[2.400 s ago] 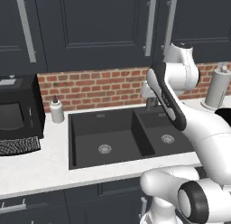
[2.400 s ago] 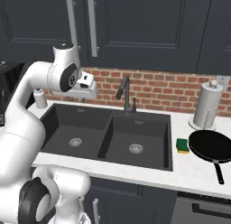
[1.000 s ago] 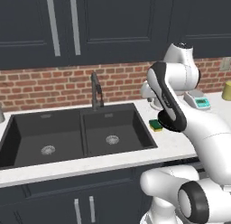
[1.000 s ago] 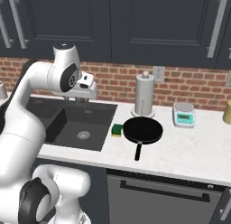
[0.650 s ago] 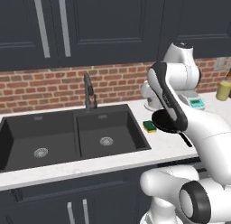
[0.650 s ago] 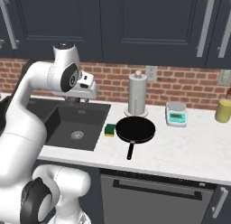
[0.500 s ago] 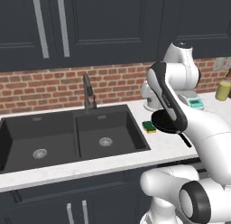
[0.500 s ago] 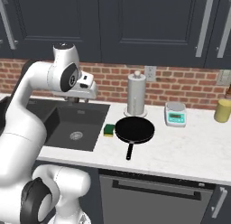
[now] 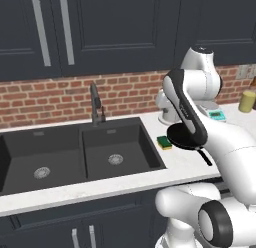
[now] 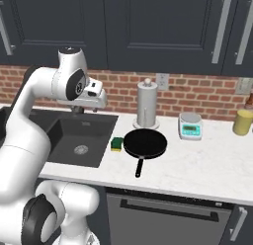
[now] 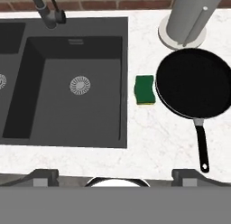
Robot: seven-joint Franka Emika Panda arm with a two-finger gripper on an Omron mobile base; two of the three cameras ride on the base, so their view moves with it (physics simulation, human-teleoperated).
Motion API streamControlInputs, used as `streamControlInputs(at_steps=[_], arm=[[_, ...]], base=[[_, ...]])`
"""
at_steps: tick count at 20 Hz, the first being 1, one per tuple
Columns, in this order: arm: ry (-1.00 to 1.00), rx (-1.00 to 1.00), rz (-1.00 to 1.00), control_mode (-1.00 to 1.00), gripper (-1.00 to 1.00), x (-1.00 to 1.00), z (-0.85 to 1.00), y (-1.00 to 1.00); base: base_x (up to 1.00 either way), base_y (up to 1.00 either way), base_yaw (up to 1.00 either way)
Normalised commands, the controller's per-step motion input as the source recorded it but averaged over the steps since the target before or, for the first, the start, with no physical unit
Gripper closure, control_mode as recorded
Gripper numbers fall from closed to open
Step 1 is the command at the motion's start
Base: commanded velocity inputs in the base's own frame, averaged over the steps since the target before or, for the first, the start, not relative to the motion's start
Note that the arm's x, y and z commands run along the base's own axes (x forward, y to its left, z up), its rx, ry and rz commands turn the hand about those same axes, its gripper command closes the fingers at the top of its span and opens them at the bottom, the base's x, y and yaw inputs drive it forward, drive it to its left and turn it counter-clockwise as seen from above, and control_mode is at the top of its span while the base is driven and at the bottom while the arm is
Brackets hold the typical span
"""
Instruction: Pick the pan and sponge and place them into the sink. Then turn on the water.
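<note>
Tool raised above the table, over the near right part of the sink, jaws spread wide and holding nothing; its two dark tips stand far apart at the bottom of the hand view. Pan sits flat on the white marbled table, to the right of the sink, well apart from the tool. Pan handle runs straight toward the front edge of the table. Sponge lies green side up between the sink's right rim and the pan, just beside the pan's rim; contact between the two cannot be settled from the hand view. In the right base view the sponge shows a yellow lower layer, and the pan lies in front of a grey paper-towel roll on a round base. Sink is dark, double-basin, each basin with a round silver drain; both basins hold nothing but the drains. Dark slim faucet stands at the back rim between the basins, against the red brick wall. White-and-teal scale rests on the table right of the towel roll, and a yellow jar stands further right. Dark cabinets hang above.
</note>
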Motion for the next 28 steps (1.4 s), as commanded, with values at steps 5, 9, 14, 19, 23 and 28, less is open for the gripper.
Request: streamControlInputs(at_steps=[5,9,14,19,23,28], arm=[[0.0,0.0,0.0,1.0,-1.0,0.0,0.0,0.0],[0.0,0.0,0.0,1.0,-1.0,0.0,0.0,0.0],[0.0,0.0,0.0,1.0,-1.0,0.0,0.0,0.0],[0.0,0.0,0.0,1.0,-1.0,0.0,0.0,0.0],[0.0,0.0,0.0,1.0,-1.0,0.0,0.0,0.0],[0.0,0.0,0.01,-1.0,-1.0,0.02,-0.18,-0.03]], base=[[0.4,-0.27,0.06],[0.41,-0.16,0.06],[0.41,-0.03,0.02],[0.22,-0.09,0.02],[0.12,-0.03,0.01],[0.04,-0.01,0.0]])
